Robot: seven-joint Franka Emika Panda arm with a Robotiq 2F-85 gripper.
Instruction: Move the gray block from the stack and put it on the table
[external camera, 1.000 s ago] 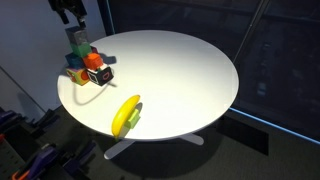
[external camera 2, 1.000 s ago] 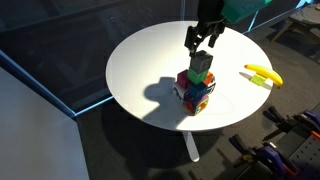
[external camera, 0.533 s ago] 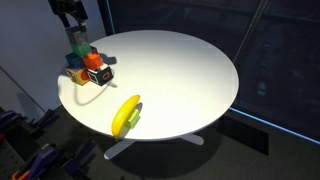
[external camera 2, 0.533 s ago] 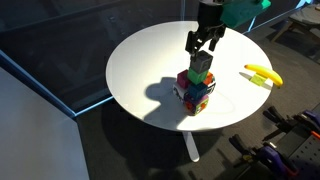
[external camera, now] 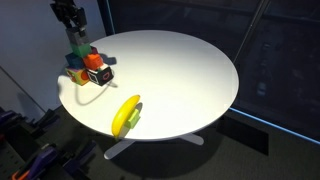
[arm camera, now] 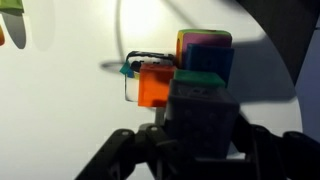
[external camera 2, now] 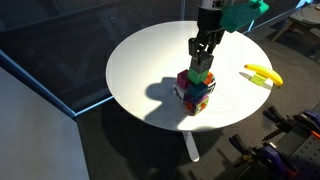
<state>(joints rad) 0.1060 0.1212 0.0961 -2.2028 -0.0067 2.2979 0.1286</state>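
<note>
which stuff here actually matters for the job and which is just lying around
Part of the job:
- gray block, on top of the stack
- stack of colored cubes
- table, where the block is to go
- pincer, closing, a finger on either side of the gray block

Just lying about:
- banana, near the table's edge, apart from the stack
- small lime-green block, against the banana

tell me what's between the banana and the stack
Bare table top, save a faint curved line near the stack; no object but a small lime-green block against the banana. Both exterior views show it.
</note>
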